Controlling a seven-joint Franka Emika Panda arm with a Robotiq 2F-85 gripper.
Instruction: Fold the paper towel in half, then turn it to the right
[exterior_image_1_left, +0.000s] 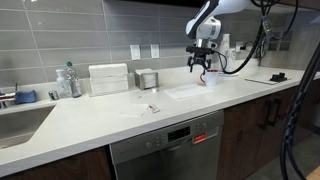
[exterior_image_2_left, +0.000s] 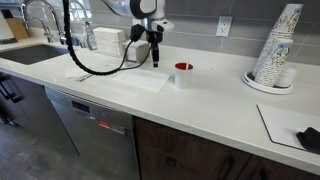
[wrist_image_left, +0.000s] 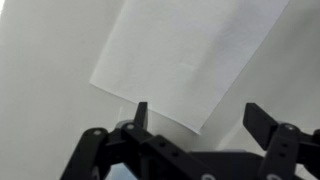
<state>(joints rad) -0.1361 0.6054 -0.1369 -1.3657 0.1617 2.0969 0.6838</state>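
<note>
The paper towel (wrist_image_left: 190, 60) lies flat on the white countertop, a plain white sheet with one corner pointing toward my jaws in the wrist view. It shows faintly in both exterior views (exterior_image_1_left: 187, 91) (exterior_image_2_left: 140, 80). My gripper (wrist_image_left: 200, 115) is open and empty, hovering above the towel's near corner; it also shows in both exterior views (exterior_image_1_left: 201, 70) (exterior_image_2_left: 149, 42). The two black fingers stand wide apart with nothing between them.
A white cup with a red inside (exterior_image_2_left: 182, 75) stands beside the towel. A white ribbed box (exterior_image_1_left: 108, 78), a metal holder (exterior_image_1_left: 147, 79) and bottles (exterior_image_1_left: 68, 82) line the wall. A small crumpled scrap (exterior_image_1_left: 152, 108) lies near the front edge. A cup stack (exterior_image_2_left: 277, 50) stands on a plate.
</note>
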